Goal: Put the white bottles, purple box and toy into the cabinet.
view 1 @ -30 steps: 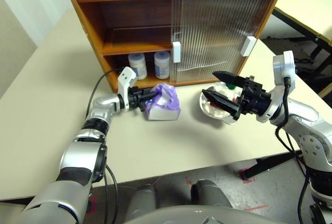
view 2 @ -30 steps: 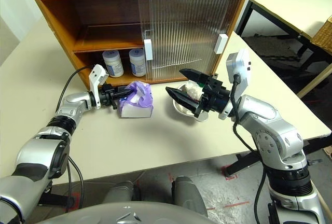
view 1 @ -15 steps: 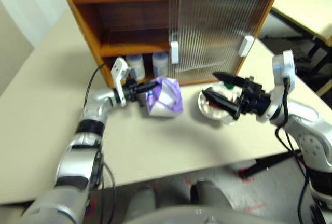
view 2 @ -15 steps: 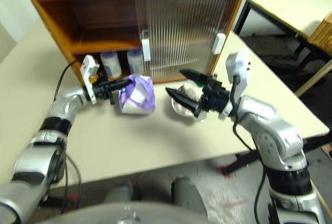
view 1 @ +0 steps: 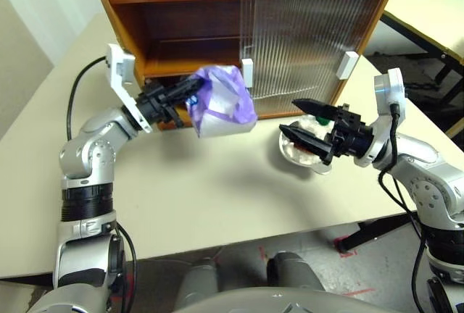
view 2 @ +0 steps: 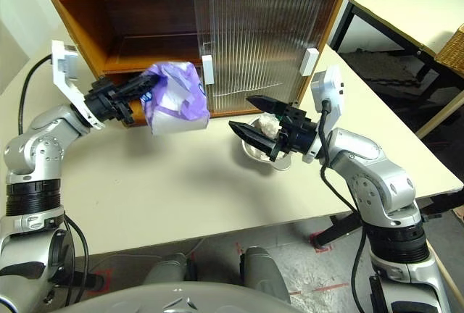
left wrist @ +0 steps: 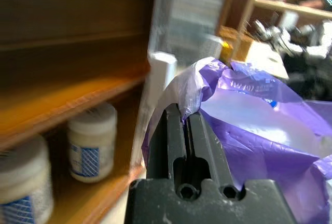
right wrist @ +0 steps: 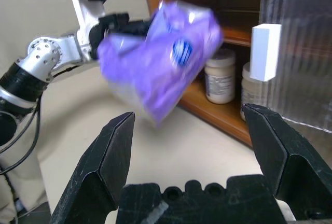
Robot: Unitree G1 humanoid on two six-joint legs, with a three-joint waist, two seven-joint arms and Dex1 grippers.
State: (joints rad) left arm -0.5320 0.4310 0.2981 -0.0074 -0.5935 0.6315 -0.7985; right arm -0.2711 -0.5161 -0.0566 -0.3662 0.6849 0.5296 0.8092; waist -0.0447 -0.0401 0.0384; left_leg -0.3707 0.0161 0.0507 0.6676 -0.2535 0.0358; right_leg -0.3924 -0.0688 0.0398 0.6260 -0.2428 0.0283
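Purple box (view 1: 220, 102) hangs off the table in front of the cabinet (view 1: 246, 9), its crinkly top pinched by our left gripper (view 1: 190, 90); we judge the next move is carrying it into the open bay left of the sliding doors. Left wrist view: jaws pressed on the plastic, white bottles (left wrist: 92, 142) on the cabinet's bottom shelf, upper shelf free. Right wrist view: right gripper (right wrist: 193, 141) spread wide, empty, beside the cabinet's white handle (right wrist: 265, 50).
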